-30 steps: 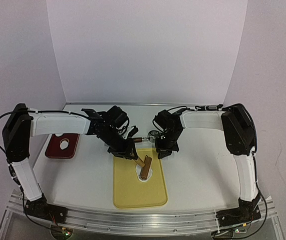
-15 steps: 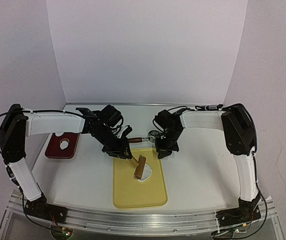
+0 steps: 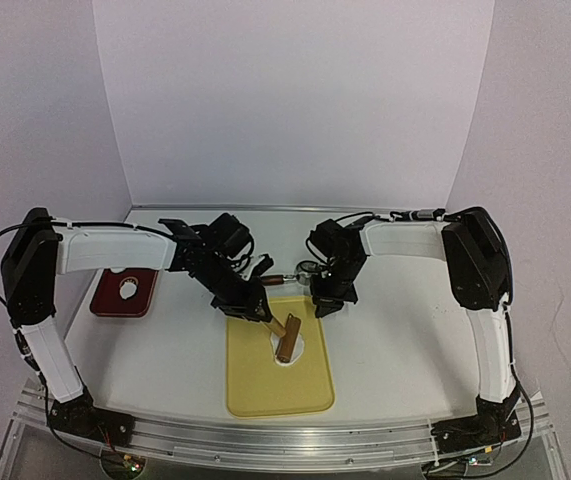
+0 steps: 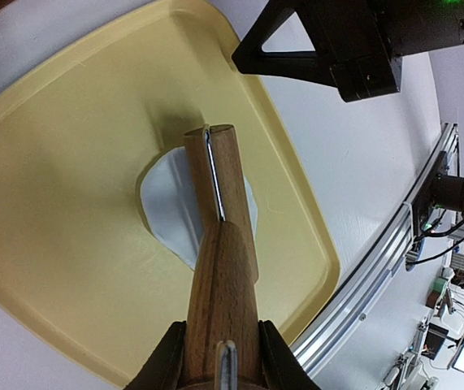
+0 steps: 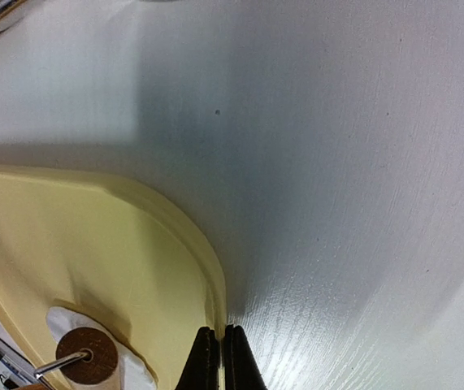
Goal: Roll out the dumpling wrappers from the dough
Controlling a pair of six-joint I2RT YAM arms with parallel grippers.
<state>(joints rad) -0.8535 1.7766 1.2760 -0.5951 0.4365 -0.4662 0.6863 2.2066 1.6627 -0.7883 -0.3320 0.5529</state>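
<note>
A flattened white piece of dough point(image 4: 166, 213) lies in the middle of the yellow tray point(image 3: 265, 390). The wooden rolling pin point(image 4: 215, 175) rests across it, and my left gripper point(image 4: 219, 357) is shut on the pin's handle. In the top view that gripper point(image 3: 258, 307) hangs over the tray's far left corner. My right gripper point(image 5: 218, 340) is shut on the tray's rim point(image 5: 191, 236) at the far right corner. Two small dumpling wrappers lie on the dark red plate point(image 3: 105, 300) at the left.
A metal ring cutter point(image 3: 308, 267) with a wooden handle lies just behind the yellow tray, between the two grippers. White table surface point(image 5: 337, 162) spreads to the right of the tray. The aluminium rail point(image 3: 295, 440) runs along the near edge.
The left gripper drew the rolling pin back towards the left across the dough, then pushed it forward again to about where it was. The right gripper has stayed on the tray's rim.
</note>
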